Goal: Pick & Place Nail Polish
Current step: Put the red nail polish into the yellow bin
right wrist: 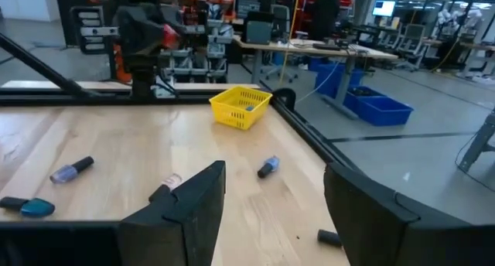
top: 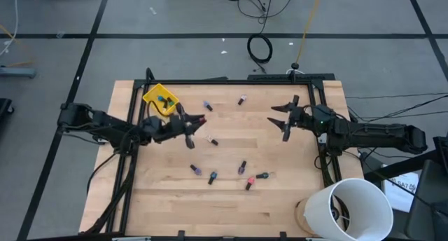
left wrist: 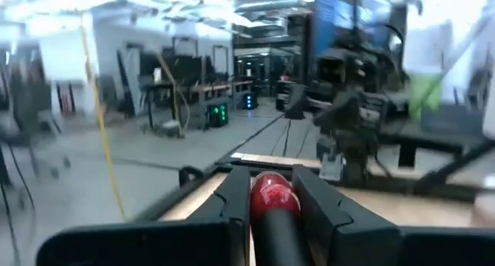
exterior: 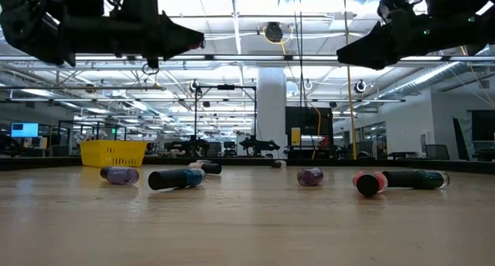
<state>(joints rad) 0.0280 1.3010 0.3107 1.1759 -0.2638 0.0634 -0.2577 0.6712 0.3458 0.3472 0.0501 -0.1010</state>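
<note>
I see the wooden table (top: 231,199) filling most of the overhead view, with a white bucket (top: 357,209) standing off its near right corner. My left arm reaches in from the left side; its left gripper (left wrist: 272,208) hangs above the boards just beside the yellow bin (top: 161,99), fingers pinching a red nail polish bottle (left wrist: 271,195) whose dark cap runs back between them. My right arm comes in from the right edge, and its right gripper (right wrist: 274,200) hovers over the table's right part with fingers spread and nothing between them.

The yellow bin sits near the far left corner with something blue inside. The rest of the nail polish lies scattered on the boards: several purple bottles (right wrist: 72,171), along with teal, pale pink, pink-red and blue ones (right wrist: 267,167), all on their sides.
</note>
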